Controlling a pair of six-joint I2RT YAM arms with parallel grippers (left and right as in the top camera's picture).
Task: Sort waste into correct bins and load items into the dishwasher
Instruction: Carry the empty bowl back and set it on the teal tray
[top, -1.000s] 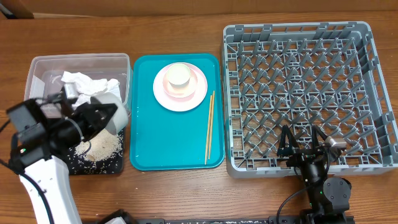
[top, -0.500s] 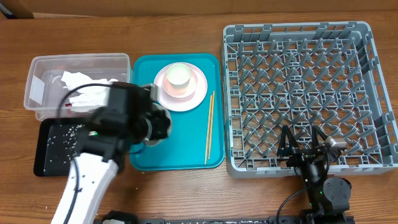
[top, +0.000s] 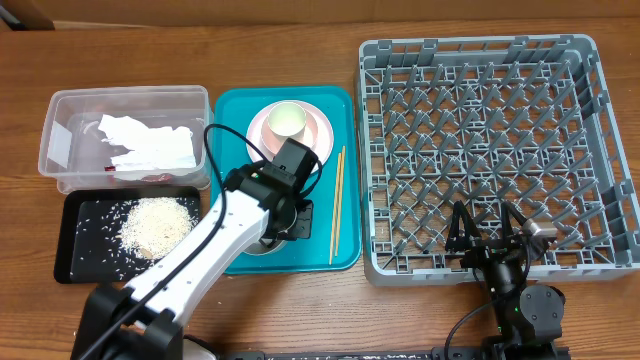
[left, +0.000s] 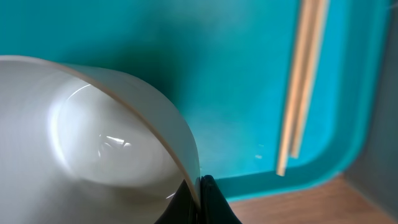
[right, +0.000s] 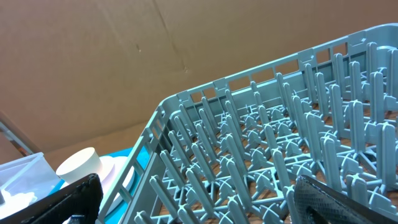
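A: Where is the bowl?
B: The left end effector is closed on its rim, over the teal tray, near the chopsticks.
A: And the right end effector?
B: Its jaws stand wide, holding nothing, at the front edge of the dish rack.

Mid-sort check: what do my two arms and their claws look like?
The left arm has a white link, black joint housings and a thin black cable looping beside it; the left claw has slim black fingers. The right arm is all black, with a small pale tab near the wrist; the right claw has textured black fingers.
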